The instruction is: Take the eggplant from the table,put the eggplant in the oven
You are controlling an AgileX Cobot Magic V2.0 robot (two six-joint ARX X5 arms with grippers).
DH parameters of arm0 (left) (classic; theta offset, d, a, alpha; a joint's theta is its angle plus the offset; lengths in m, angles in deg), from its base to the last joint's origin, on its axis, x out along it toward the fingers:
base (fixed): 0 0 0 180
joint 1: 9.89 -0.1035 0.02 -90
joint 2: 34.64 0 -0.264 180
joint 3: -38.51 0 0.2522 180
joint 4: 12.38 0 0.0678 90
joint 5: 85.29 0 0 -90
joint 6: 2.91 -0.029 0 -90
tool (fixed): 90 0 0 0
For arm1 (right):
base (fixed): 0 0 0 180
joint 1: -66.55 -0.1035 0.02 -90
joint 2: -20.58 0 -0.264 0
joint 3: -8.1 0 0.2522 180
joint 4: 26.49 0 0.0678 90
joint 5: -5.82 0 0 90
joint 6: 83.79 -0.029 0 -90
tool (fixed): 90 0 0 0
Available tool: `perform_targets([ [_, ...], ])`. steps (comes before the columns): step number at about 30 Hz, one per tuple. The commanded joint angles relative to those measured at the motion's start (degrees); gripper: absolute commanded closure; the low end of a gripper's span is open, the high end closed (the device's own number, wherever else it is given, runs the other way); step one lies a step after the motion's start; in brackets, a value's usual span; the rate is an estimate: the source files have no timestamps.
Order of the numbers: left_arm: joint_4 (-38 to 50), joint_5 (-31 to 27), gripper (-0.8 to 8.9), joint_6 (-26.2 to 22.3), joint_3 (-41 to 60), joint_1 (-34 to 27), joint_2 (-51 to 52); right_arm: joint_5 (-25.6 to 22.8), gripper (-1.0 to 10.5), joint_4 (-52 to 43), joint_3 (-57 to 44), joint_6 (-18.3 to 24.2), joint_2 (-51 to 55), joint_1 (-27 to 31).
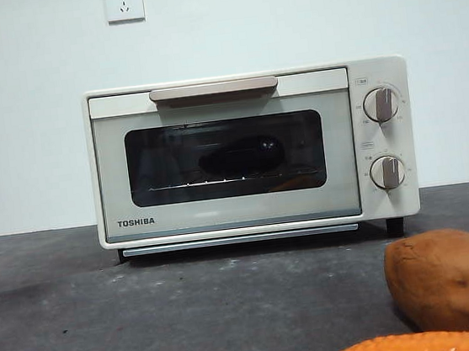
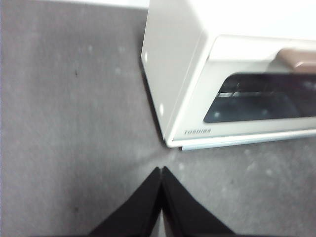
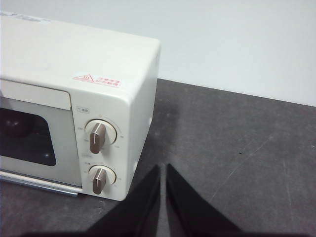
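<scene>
The cream Toshiba oven [image 1: 249,153] stands on the dark grey table [image 1: 149,321] with its door closed. Through the dark glass, the eggplant [image 1: 239,155] lies on the wire rack as a long dark shape. My left gripper [image 2: 161,170] is shut and empty above the table, off the oven's [image 2: 197,89] left front corner. Shut with nothing in it, my right gripper [image 3: 163,168] hovers beside the oven's [image 3: 98,98] right side, near its two knobs [image 3: 98,138]. Only the tip of my left gripper shows in the front view.
A brown sweet potato [image 1: 454,279] lies at the front right of the table. The orange corn cob [image 1: 423,345] peeks up at the bottom edge in front of it. A wall socket [image 1: 124,2] sits on the white wall behind.
</scene>
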Motion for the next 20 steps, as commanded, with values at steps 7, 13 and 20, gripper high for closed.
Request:
perform_targets([
  [7,0.92,-0.35,8.08,-11.19,1.64,-2.34,19.47,0.02,9.4,-0.70,0.39,-0.79,-0.13,-0.24],
  [13,1.11,-0.35,8.08,-12.76,9.18,-8.37,28.76,0.02,9.4,-0.70,0.42,-0.79,-0.13,-0.24],
  [20,1.07,-0.33,8.08,-13.99,19.56,-14.19,35.58,0.02,9.4,-0.70,0.42,-0.81,-0.13,-0.24],
])
